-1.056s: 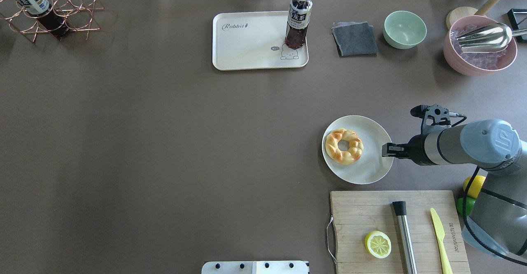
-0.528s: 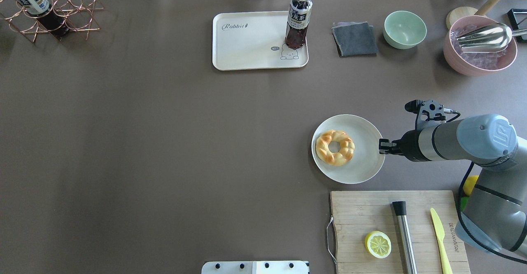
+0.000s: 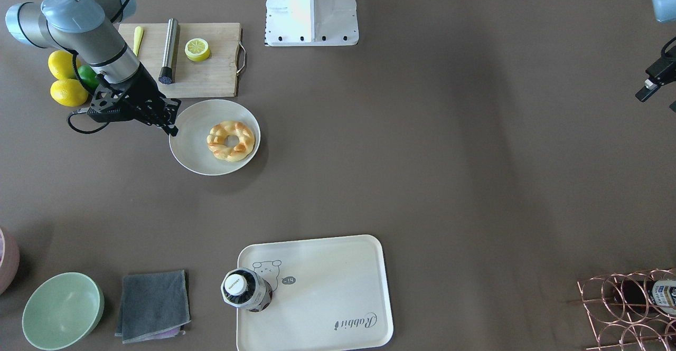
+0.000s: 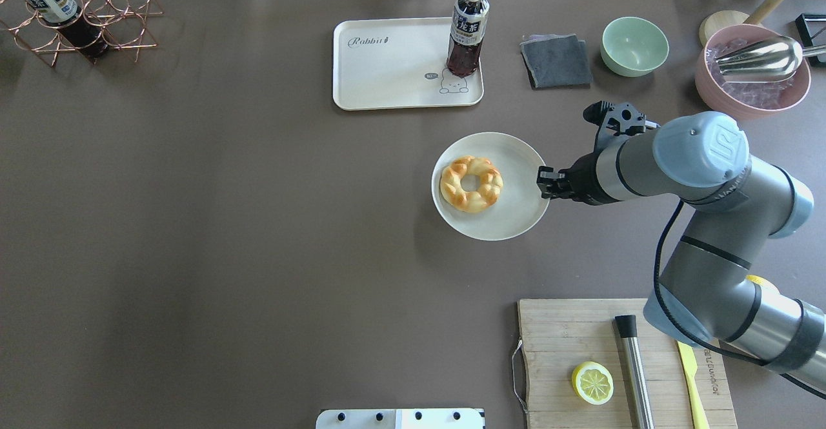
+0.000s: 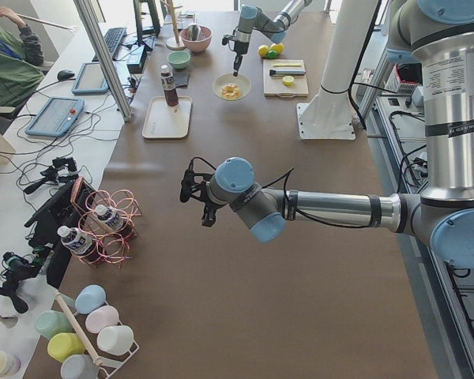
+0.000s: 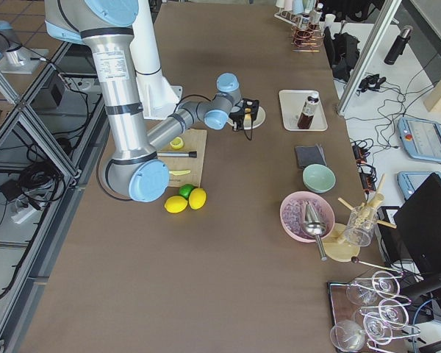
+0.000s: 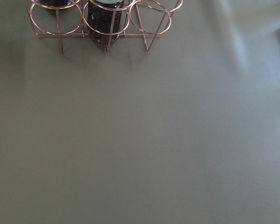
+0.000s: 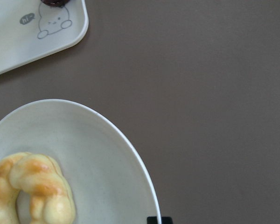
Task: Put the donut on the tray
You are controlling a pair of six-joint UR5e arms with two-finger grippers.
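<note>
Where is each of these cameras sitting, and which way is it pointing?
Front-facing: across the table, looking down toward the robot's base; right gripper at the plate.
Overhead: behind the robot, looking down; right arm at right.
Exterior left: table's left end; left arm nearest.
Exterior right: opposite end; right arm nearest.
Left wrist: down at table and rack; no body.
Right wrist: plate, donut, tray, one fingertip.
Shared: front and overhead both show donut on plate.
</note>
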